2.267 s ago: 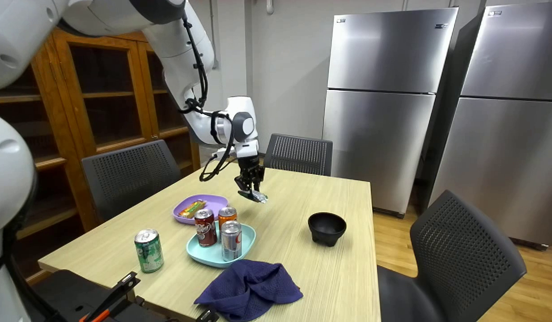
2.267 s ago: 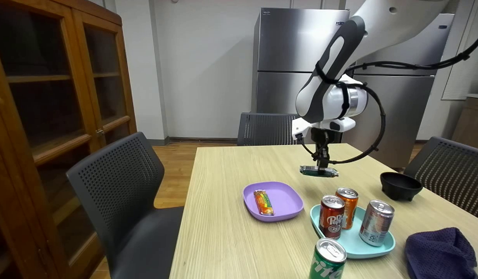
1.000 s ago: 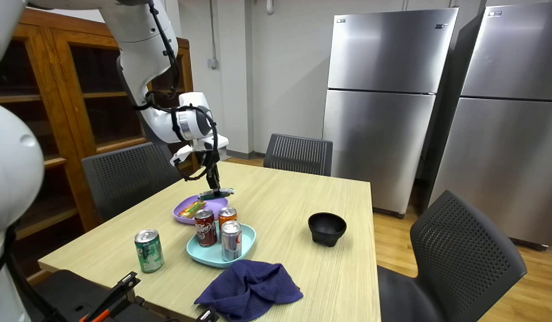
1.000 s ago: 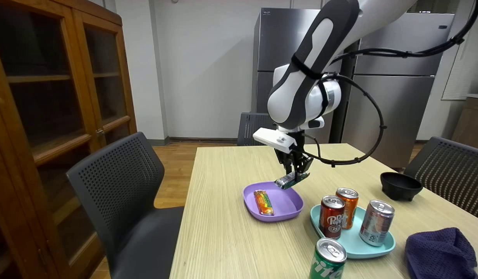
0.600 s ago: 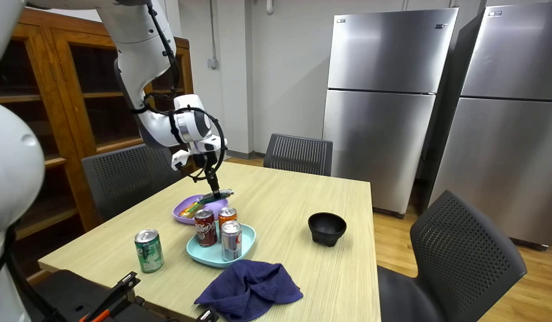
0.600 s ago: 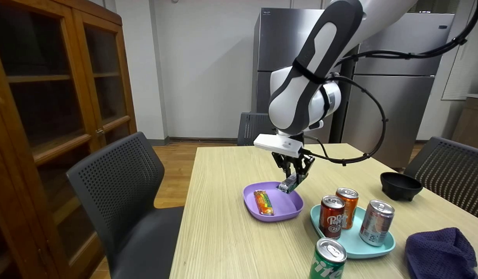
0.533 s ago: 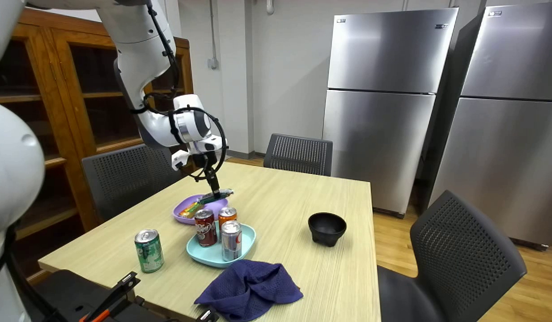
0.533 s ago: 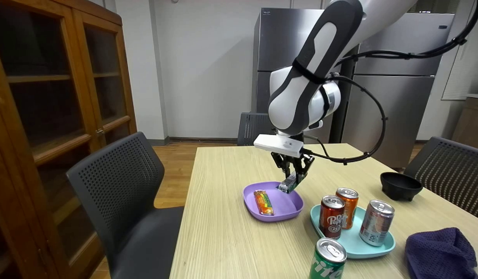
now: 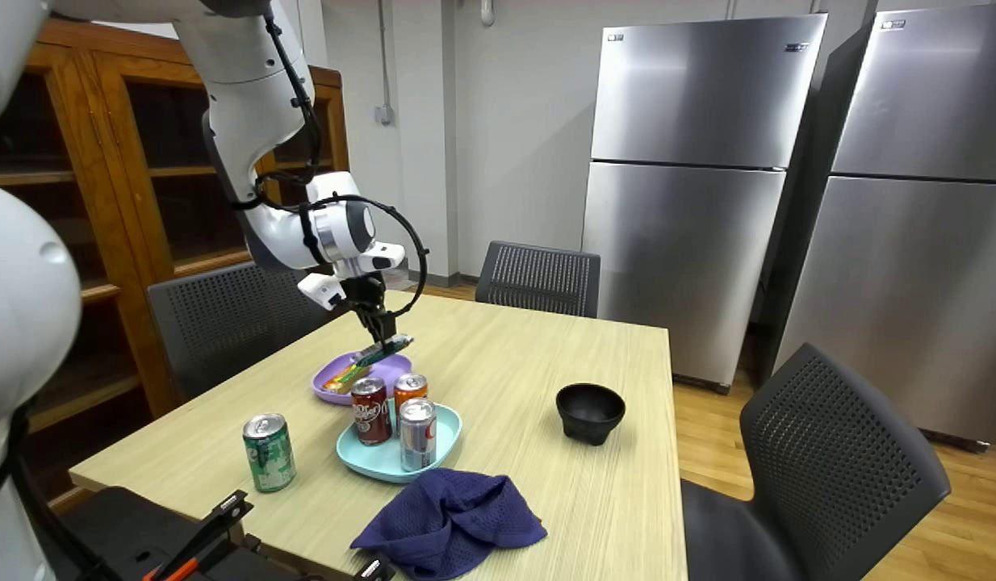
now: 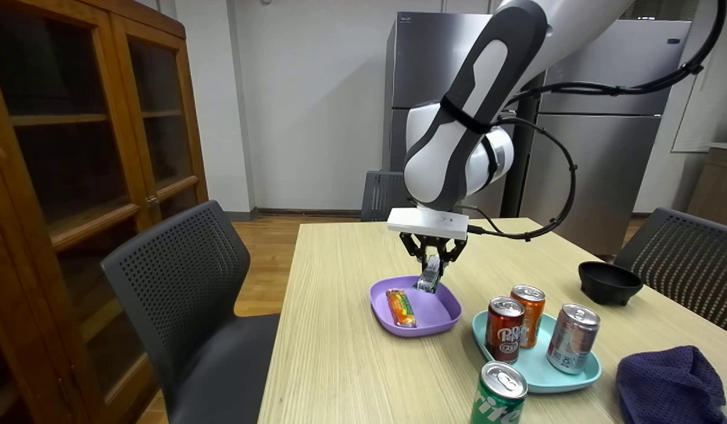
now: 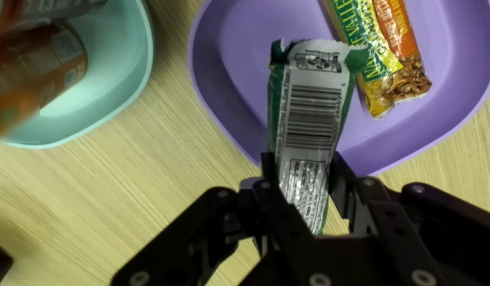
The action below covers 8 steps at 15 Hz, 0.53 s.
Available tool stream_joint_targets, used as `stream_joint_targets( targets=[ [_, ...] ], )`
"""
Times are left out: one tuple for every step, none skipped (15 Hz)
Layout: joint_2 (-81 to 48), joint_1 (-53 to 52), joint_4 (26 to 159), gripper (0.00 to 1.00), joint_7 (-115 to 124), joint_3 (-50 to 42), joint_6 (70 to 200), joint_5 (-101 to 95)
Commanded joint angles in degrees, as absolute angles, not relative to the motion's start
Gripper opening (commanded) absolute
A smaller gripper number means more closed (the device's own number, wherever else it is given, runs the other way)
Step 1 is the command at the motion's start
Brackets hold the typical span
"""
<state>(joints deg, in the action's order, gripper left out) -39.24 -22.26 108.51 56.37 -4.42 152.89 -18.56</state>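
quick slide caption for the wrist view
Fingers grip a green-wrapped bar partly over a purple plate holding another wrapped bar.

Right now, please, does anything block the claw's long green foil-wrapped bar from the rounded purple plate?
Nothing visible stands between the green bar and purple plate; an orange-yellow wrapped bar lies inside the plate.

In the wrist view we read pieces of "NATURE VALLEY", "CRUNCHY" and "PEANUT BUTTER" on the yellow and orange bar; the green-edged wrapper shows a barcode, its digits unclear. In an exterior view we make out "PEPP" on the dark red can, "rite" on the green can.
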Motion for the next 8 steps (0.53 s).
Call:
stream_joint_targets(
  targets=[
    [-40.3, -21.1, 107.4, 0.11, 47.2, -2.7, 155.3, -17.3],
    [-40.6, -20.9, 107.2, 0.11, 45.0, -2.4, 155.9, -16.7],
    [-41.0, -20.2, 107.0, 0.11, 42.1, -1.5, 156.4, -15.8],
    [-41.4, -19.8, 106.6, 0.11, 39.4, -0.7, 156.3, -14.7],
    [-41.8, -19.4, 106.2, 0.11, 37.0, -0.1, 156.3, -13.5],
    [-42.3, -19.0, 105.7, 0.11, 34.4, 0.6, 155.9, -12.2],
    [-42.6, -17.8, 105.3, 0.11, 30.8, 2.1, 155.1, -10.3],
    [-43.1, -17.8, 104.7, 0.11, 28.8, 2.3, 154.8, -8.8]
  ],
)
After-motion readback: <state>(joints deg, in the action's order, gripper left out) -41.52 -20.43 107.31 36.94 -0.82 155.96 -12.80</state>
